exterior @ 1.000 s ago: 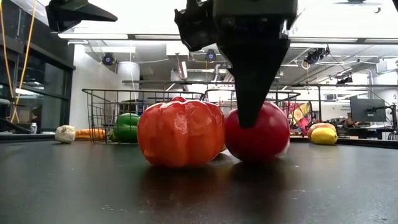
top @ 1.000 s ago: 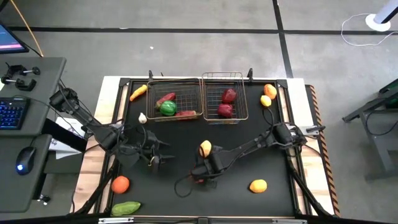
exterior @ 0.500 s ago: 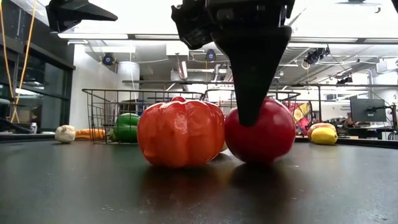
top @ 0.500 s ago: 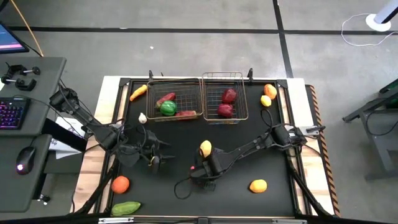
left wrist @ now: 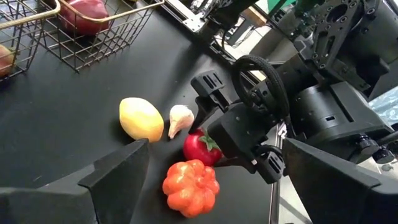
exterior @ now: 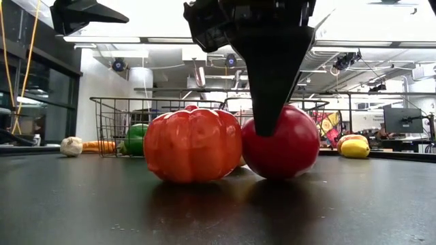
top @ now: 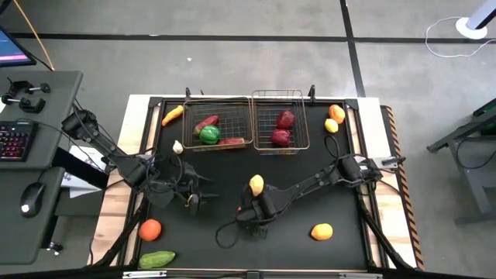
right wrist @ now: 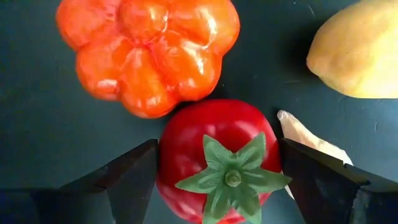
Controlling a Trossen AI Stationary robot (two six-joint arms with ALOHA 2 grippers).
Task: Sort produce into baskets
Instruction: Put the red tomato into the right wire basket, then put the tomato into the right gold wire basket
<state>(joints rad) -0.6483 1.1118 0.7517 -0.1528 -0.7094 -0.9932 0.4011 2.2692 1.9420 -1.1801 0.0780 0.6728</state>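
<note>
Tomato: red, green star-shaped stem cap facing straight up, sitting on the black table well below frame centre in the high view, mostly hidden there under the right gripper. Right wrist view: it lies directly between that gripper's two dark fingers, one on each side and wide apart; the near finger looks to be at the skin or just off it, contact not confirmed, and nothing is gripped. Low view agrees: a finger comes down in front of the tomato's upper half, tomato resting on the table. The tomato is nearly round, so no long axis matters; the stem axis is vertical and in line with the gripper's approach. Close neighbours: orange pepper touching or just beside it, garlic just beside it, lemon near. Judgement: closing should catch the tomato alone, though the pepper sits close to one finger. Left gripper hangs open and empty at left of centre in the high view, farther from the tomato. Baskets stand side by side at top centre, well apart from the tomato, already holding some produce.
</note>
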